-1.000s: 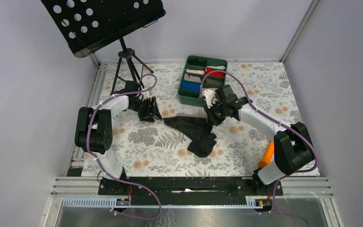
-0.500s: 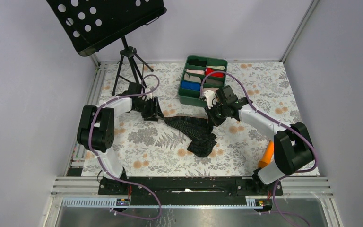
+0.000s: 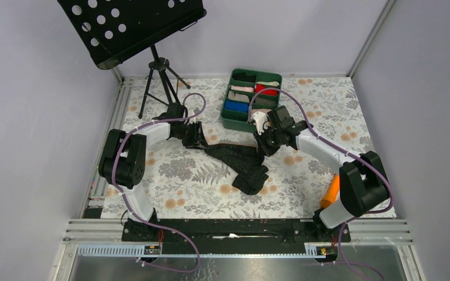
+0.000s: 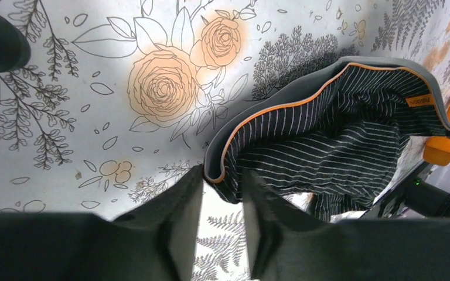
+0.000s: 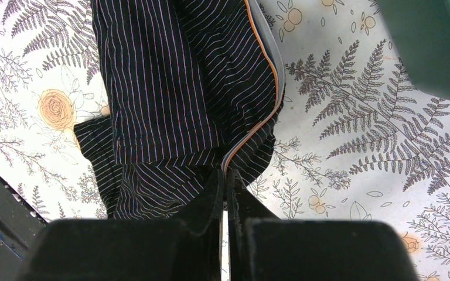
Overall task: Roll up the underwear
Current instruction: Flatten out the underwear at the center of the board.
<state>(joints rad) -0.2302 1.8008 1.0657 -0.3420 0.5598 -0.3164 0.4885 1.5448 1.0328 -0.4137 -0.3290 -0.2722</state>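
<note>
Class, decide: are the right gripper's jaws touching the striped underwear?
Touching. The right wrist view shows the right gripper with jaws shut on the waistband edge of the underwear.

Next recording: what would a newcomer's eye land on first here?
The black striped underwear lies rumpled mid-table, strung between the two arms. The right gripper is pinched shut on its waistband, while the left gripper stands open around the opposite waistband corner. Behind, a green tray holds coloured cloth rolls, and a black music stand looms far left.
</note>
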